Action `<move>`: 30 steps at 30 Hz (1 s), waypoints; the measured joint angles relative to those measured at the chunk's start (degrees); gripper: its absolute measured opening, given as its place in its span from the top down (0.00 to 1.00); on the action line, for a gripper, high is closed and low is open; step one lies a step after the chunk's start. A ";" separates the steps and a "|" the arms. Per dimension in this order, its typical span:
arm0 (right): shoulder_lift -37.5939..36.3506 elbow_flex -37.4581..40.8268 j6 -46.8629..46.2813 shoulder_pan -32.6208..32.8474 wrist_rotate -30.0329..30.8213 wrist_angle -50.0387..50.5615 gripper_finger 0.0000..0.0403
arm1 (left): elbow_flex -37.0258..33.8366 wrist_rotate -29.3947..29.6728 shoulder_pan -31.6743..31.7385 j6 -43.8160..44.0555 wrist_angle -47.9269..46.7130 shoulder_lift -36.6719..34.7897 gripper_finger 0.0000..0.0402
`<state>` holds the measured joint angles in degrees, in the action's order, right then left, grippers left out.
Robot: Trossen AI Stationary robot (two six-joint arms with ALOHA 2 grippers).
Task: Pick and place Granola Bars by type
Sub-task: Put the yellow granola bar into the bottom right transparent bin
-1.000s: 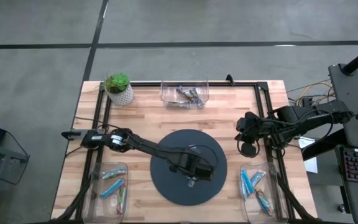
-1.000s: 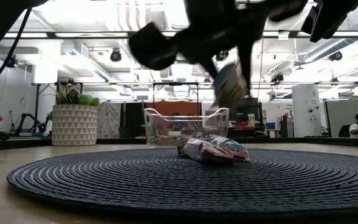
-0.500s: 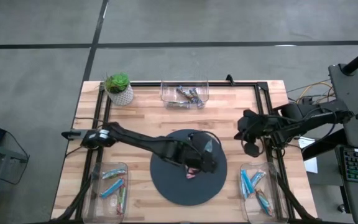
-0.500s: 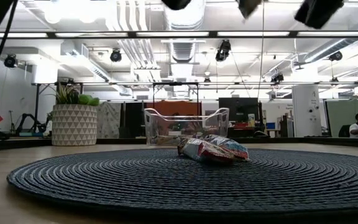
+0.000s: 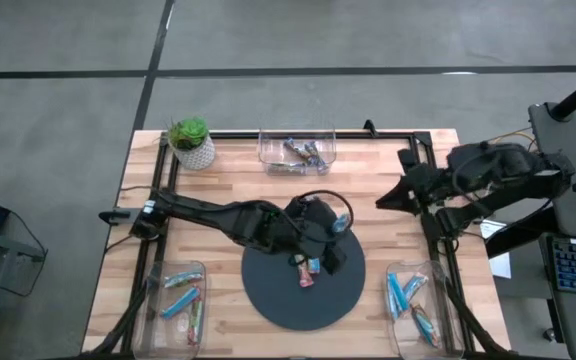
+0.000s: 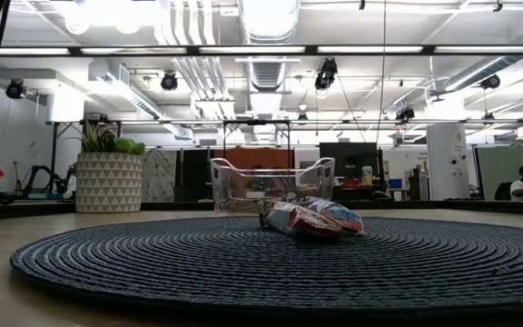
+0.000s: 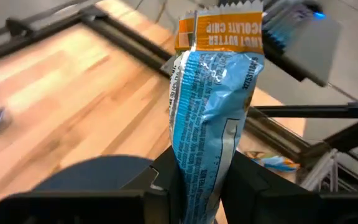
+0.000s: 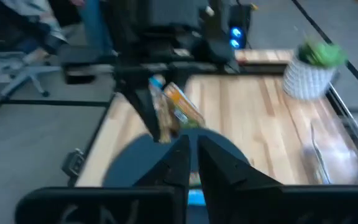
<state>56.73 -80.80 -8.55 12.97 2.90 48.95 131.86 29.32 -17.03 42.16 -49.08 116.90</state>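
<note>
Left gripper [image 5: 336,226] hovering over round dark woven mat [image 5: 268,300], fingers clamping blue-and-orange shiny wrapped granola bar [image 7: 213,118], long axis running straight out from fingertips. Clear plastic bin [image 5: 420,322] holding blue bars lying near-right. Right gripper [image 8: 190,163] pinched empty, moving above right part of table.

A blue granola bar [image 7: 211,124] stands upright, clamped above the mat; two mixed-colour bars [image 6: 311,218] lie on it.
</note>
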 joint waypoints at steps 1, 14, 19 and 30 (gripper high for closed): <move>0.30 -1.34 0.81 -0.01 -1.13 0.11 0.93 | -0.01 -0.38 0.07 -1.39 0.76 -0.14 0.83; 7.79 -9.12 6.53 0.02 -9.51 3.27 0.54 | -0.01 -7.85 0.93 -6.58 4.75 -0.39 0.83; 9.72 -9.99 8.26 0.00 -9.60 4.73 0.46 | -0.01 -10.18 0.93 -6.78 5.12 -0.39 0.83; 12.73 -11.73 10.31 0.00 -16.05 6.21 0.36 | -0.01 -12.86 1.00 -7.71 6.12 -0.39 0.83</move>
<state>69.46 -92.53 1.76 12.97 -13.16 55.16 131.85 16.46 -16.02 34.45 -42.96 116.51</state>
